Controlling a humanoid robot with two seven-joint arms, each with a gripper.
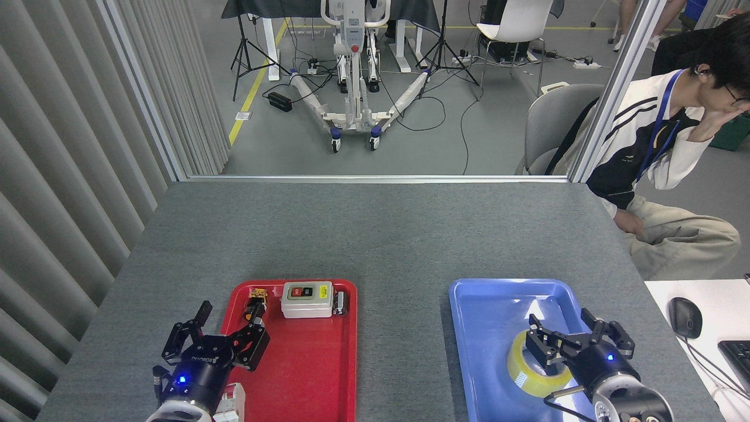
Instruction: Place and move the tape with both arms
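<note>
The tape (523, 375), a yellow translucent roll, lies flat in the blue tray (489, 305), near the tray's front right. My right gripper (572, 339) stands open just behind and right of the roll. Its left finger hangs over the roll's hole and the other finger is out to the right, so it holds nothing. My left gripper (220, 334) is open and empty over the left rim of the red tray (316, 375).
The red tray carries a white switch box (306, 299) with red and black buttons, a small yellow-black part (256, 300) and a white breaker (233, 400). A person (656, 152) sits beyond the table's right corner. A mouse (684, 316) lies on the white desk.
</note>
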